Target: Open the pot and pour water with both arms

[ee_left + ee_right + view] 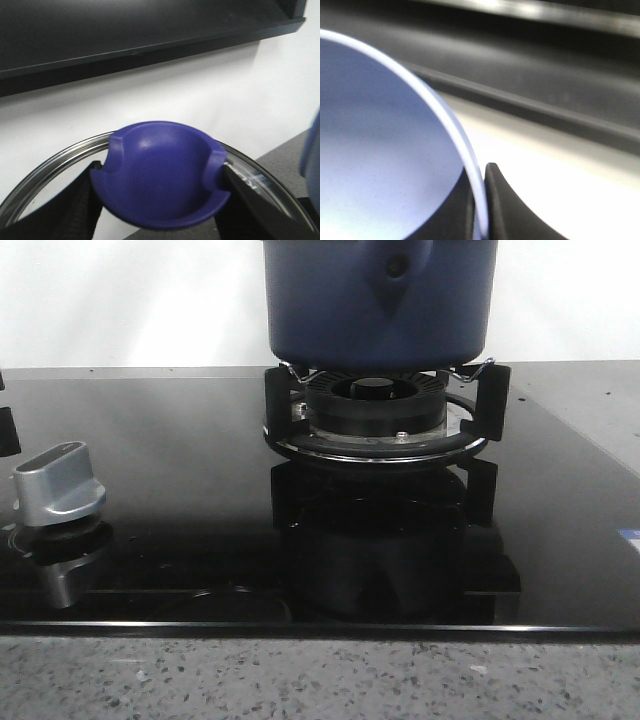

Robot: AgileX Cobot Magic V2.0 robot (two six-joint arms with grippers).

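Note:
The dark-blue pot (380, 300) is over the burner (375, 405), its base level with the wire support tips; I cannot tell whether it touches them. Its handle mount with the rivet (397, 265) faces me. Neither gripper shows in the front view. My left gripper (162, 197) is shut on the blue lid knob (160, 175) of a glass lid with a steel rim (50, 160), held away from the pot. My right gripper (480, 210) is shut on a pale-blue cup's rim (462, 140), one finger inside the wall and one outside. The pot's inside is not in view.
A silver stove knob (58, 485) stands at the left of the black glass cooktop (180, 470). A speckled stone counter edge (300, 680) runs along the front. A white wall is behind, with a black shelf (125, 35) above it.

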